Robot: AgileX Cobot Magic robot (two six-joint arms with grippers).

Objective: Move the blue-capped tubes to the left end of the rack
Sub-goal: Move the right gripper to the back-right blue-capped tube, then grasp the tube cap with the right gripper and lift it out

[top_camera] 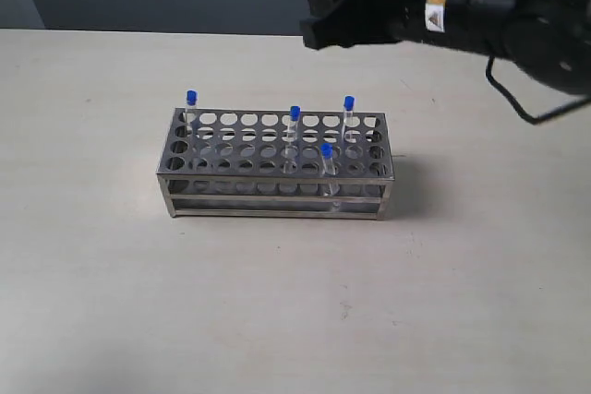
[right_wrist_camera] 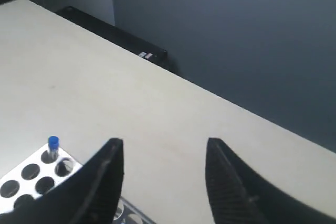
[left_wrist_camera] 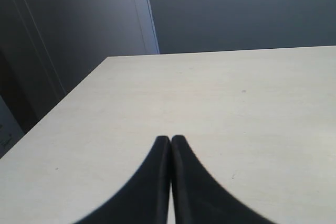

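Now my right tool (right_wrist_camera: 164, 145) hangs over the table (top_camera: 92, 302), jaws apart — my left tool (left_wrist_camera: 170, 141) is pressed together. Four blue-capped tubes (top_camera: 295, 117) stand in the rack (top_camera: 277, 193) — one at its left end, three further right.

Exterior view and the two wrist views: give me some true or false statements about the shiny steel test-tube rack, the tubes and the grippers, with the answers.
1. Four thin clear blue-capped tubes stand in the shiny steel perforated rack. True.
2. All four tubes stand at the rack's left end. False: only one tube is there; the others stand around the middle and towards the right end.
3. The left gripper is wide open. False: its fingers are pressed together above the pale table.
4. The right gripper is open and holds nothing. True.
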